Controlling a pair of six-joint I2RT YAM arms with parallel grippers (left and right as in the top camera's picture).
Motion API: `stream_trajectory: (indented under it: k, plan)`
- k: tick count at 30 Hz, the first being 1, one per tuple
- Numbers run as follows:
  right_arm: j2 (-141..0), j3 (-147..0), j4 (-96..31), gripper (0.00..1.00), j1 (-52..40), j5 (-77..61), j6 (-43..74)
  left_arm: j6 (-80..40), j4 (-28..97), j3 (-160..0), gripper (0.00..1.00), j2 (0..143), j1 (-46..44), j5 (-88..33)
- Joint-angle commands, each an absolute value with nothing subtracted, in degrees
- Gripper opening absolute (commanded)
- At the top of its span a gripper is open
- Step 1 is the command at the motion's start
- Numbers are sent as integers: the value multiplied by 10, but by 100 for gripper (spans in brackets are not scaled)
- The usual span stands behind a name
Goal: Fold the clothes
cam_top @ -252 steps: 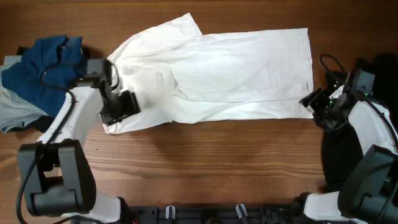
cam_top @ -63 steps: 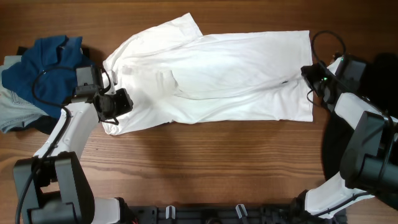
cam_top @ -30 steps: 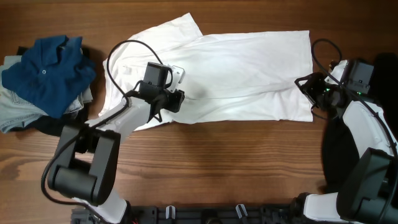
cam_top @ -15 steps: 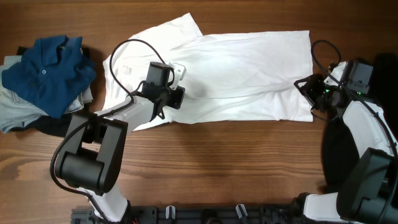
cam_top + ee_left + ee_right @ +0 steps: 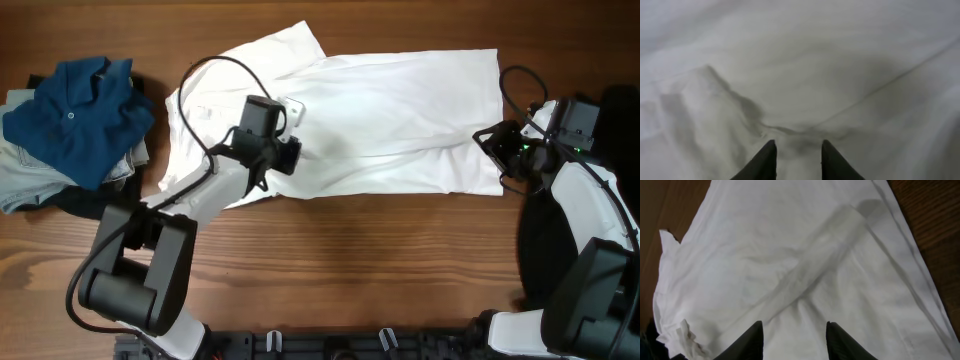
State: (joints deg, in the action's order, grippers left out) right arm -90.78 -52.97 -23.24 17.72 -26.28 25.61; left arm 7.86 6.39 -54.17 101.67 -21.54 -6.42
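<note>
Left of the one white shirt (image 5: 390,110), which is lying spread out, one dark blue polo (image 5: 75,115) is sitting, showing only overhead. Of two grippers, the left gripper (image 5: 797,147) is moving narrowly parted by a pucker (image 5: 710,85) in the shirt's left half. The right gripper (image 5: 795,327) is hovering, parted wider, at the shirt's right hem.

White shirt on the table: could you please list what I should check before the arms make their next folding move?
1. White shirt spread out on the table: ok.
2. Left gripper over the shirt, jaws apart, cloth puckered at its tips; grip: cannot tell.
3. Right gripper over the hem end, jaws apart; grip: cannot tell.
4. Fabric flat: not ok, a raised fold crosses it.
5. Blue polo apart from the shirt: ok.
</note>
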Motion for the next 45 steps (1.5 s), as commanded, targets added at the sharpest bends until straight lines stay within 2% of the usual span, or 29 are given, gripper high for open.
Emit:
stream_trajectory:
  k: [1, 10, 16, 18, 22, 25, 26, 28, 31, 33, 35, 36, 40, 45]
  plan:
    - [-904, -532, -234, 41, 176, -251, 244, 181, 70, -547, 49, 1026, -245, -85]
    - [-904, -532, -237, 41, 176, -251, 244, 210, 52, -547, 47, 1075, -253, -62]
    - [-904, -532, -242, 41, 176, -251, 244, 206, 9, -547, 41, 1077, -252, -48]
    - [-904, -532, -244, 41, 176, -251, 244, 206, 1, -547, 37, 1077, -252, -48]
    - [-904, -532, -245, 41, 176, -251, 244, 206, 0, -547, 23, 1077, -252, -44]
    - [-904, -532, -245, 41, 176, -251, 244, 206, 1, -547, 18, 1077, -252, -44]
    - [-904, -532, -245, 41, 176, -251, 244, 206, 3, -547, 18, 1077, -252, -44]
    - [-904, -532, -245, 41, 176, -251, 244, 206, 9, -547, 35, 1078, -253, -44]
    - [-904, -532, -245, 41, 176, -251, 244, 206, 11, -547, 38, 1085, -253, -45]
    - [-904, -532, -245, 41, 176, -251, 244, 206, 18, -547, 33, 1088, -253, -47]
    - [-904, -532, -245, 41, 176, -251, 244, 206, 21, -547, 10, 1088, -253, -46]
    - [-904, -532, -245, 43, 176, -251, 244, 206, 18, -547, 6, 1088, -253, -43]
    - [-904, -532, -245, 45, 176, -251, 243, 171, 6, -548, 4, 1080, -253, -3]
    - [-904, -532, -245, 45, 176, -229, 244, 171, 3, -548, 9, 1064, -252, -3]
